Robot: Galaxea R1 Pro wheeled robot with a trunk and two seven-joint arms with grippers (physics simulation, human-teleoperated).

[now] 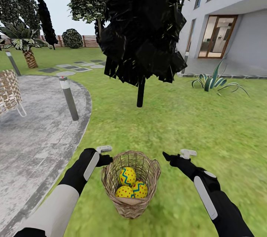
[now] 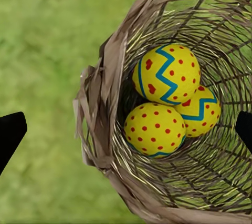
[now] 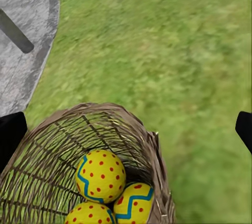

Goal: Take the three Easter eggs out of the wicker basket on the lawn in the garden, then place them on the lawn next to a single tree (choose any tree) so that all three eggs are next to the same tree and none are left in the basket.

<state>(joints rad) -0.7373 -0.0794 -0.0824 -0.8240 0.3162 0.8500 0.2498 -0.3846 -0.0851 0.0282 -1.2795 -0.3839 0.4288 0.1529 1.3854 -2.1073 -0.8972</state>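
Grey paving (image 1: 33, 125) curves along the far left of my head view, with a short grey bollard (image 1: 69, 98) standing at its edge and a woven chair (image 1: 9, 92) partly in view on it. Beyond, a palm (image 1: 26, 46) with a scaly brown trunk rises near a slatted wooden fence (image 1: 89, 40).

My left gripper (image 1: 105, 155) hangs just beside the left rim of the wicker basket (image 1: 130, 205), above the grass. In my left wrist view its two black fingertips (image 2: 10, 132) sit at opposite edges of the picture, spread wide, with the basket's rim and the eggs in view between them.

The basket stands upright on the lawn (image 1: 193, 118), directly in front of me, between my two arms. All three Easter eggs (image 1: 127, 176) lie inside it, yellow with blue zigzags and red dots, bunched together and touching: one on top, two lower down.

Straight beyond the basket, well apart from it, stands the tree (image 1: 140, 92), its slim dark-looking trunk under a heavy mass of blackish foliage.

My right gripper (image 1: 174, 155) hovers just to the right of the basket's rim, not touching it. My right wrist view shows its fingers (image 3: 10, 134) wide apart and holding nothing, with the basket's mouth and the eggs below.

Farther right, a spiky green plant (image 1: 213, 81) grows on the grass before the white house (image 1: 230, 14).
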